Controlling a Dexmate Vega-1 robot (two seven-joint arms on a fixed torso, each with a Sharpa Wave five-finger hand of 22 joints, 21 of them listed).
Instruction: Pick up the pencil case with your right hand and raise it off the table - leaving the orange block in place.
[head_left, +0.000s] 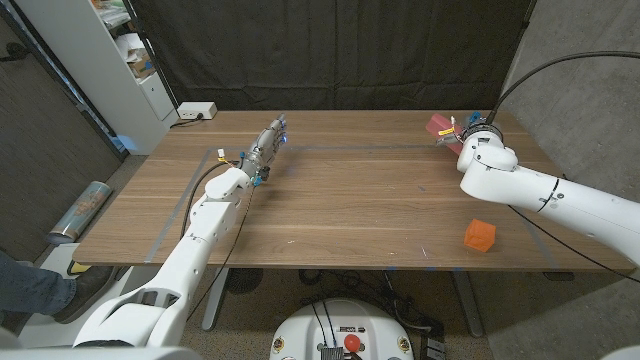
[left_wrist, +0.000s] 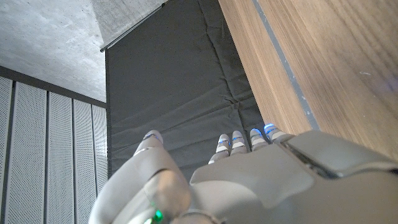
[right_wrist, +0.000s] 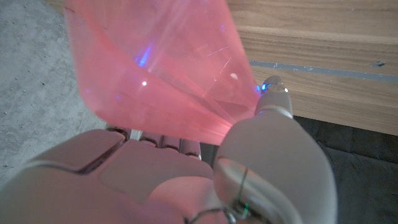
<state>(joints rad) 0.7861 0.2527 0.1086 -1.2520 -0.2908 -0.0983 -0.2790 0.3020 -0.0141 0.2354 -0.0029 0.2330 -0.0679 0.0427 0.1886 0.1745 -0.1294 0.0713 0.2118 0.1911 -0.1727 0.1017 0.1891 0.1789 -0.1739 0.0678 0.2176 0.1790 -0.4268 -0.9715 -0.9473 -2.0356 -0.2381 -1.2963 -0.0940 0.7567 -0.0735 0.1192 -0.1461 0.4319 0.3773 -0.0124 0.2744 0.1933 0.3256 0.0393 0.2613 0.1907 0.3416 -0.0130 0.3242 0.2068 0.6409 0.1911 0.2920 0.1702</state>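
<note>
The pencil case (head_left: 438, 124) is a translucent pink pouch near the table's far right edge. My right hand (head_left: 464, 134) grips it, and up close the case (right_wrist: 168, 68) sits between the thumb (right_wrist: 273, 102) and the fingers. It is clear of the wood. The orange block (head_left: 479, 236) sits alone on the table near the front right, beside my right forearm and apart from the hand. My left hand (head_left: 268, 143) reaches out over the far left-middle of the table with its fingers (left_wrist: 239, 142) extended and nothing in them.
Blue tape lines (head_left: 200, 185) mark out a rectangle on the wooden table (head_left: 350, 200). A white box (head_left: 195, 111) sits at the back left corner, next to a white shelf unit (head_left: 110, 60). A person's leg and shoe (head_left: 40, 285) are on the floor at the left.
</note>
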